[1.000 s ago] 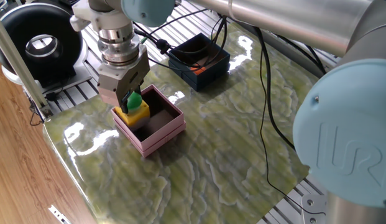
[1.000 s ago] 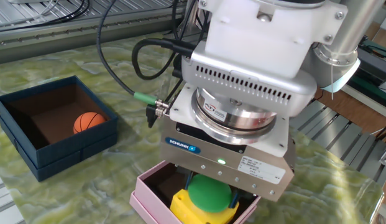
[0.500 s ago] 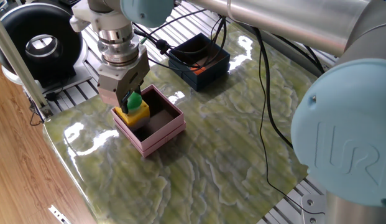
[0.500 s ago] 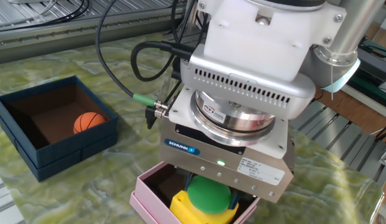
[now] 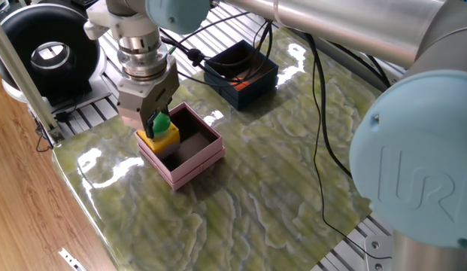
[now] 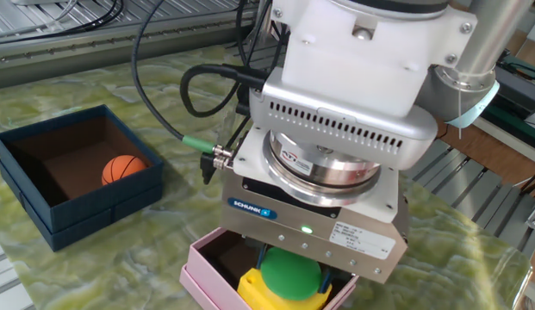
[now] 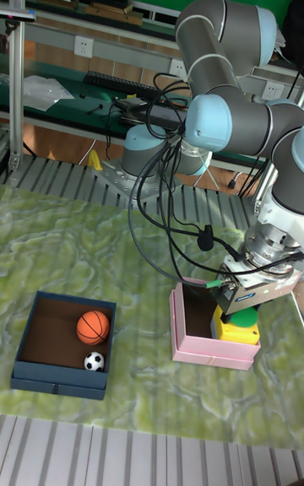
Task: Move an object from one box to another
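Note:
A toy with a yellow block base and a green round top (image 5: 165,132) (image 6: 289,280) (image 7: 237,326) hangs at the near-left corner of the pale-pink box (image 5: 195,161) (image 6: 198,272) (image 7: 203,349). My gripper (image 5: 159,120) (image 6: 293,265) (image 7: 241,310) points straight down and is shut on the toy, which sits just above the box's rim. The navy-blue box (image 5: 253,86) (image 6: 86,215) (image 7: 59,385) stands apart. It holds an orange basketball (image 6: 123,169) (image 7: 93,326) and a small black-and-white ball (image 7: 94,361).
A black round device (image 5: 45,49) sits off the table's far-left corner on the metal rails. Cables (image 6: 164,95) loop from my wrist over the green marbled tabletop (image 5: 278,188). The arm's large joints crowd the right side.
My gripper has lowered very slightly with the toy still in it. The boxes and balls have not moved.

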Action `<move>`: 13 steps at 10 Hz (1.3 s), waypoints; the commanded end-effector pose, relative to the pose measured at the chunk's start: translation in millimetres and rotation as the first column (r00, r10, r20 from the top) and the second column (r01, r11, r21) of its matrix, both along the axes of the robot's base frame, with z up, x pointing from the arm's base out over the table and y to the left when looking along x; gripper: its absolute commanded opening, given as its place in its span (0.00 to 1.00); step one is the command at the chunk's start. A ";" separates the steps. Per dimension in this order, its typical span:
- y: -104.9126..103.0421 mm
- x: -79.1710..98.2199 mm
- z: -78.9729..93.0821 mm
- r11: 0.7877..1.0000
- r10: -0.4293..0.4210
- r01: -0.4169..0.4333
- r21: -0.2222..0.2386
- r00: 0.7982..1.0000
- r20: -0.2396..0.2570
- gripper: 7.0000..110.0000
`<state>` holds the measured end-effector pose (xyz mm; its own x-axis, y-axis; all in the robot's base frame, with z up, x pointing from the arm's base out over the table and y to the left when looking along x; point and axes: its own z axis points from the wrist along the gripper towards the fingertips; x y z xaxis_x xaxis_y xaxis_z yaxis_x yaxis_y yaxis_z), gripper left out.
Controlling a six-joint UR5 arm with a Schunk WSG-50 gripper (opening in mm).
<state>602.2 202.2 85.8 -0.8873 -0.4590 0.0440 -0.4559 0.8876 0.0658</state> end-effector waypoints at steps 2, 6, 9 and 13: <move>7.8 1.0 0.6 0.999 0.006 -0.006 0.035 1.000 -0.004 0.36; 12.4 2.8 1.5 0.998 0.017 -0.017 0.056 1.000 0.001 0.36; 6.8 5.9 1.8 0.999 0.021 -0.021 0.036 1.000 0.007 0.57; 6.8 8.4 9.9 0.999 0.017 -0.017 0.052 1.000 -0.003 0.57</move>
<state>608.1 208.8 89.5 -0.8765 -0.4808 0.0251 -0.4765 0.8737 0.0985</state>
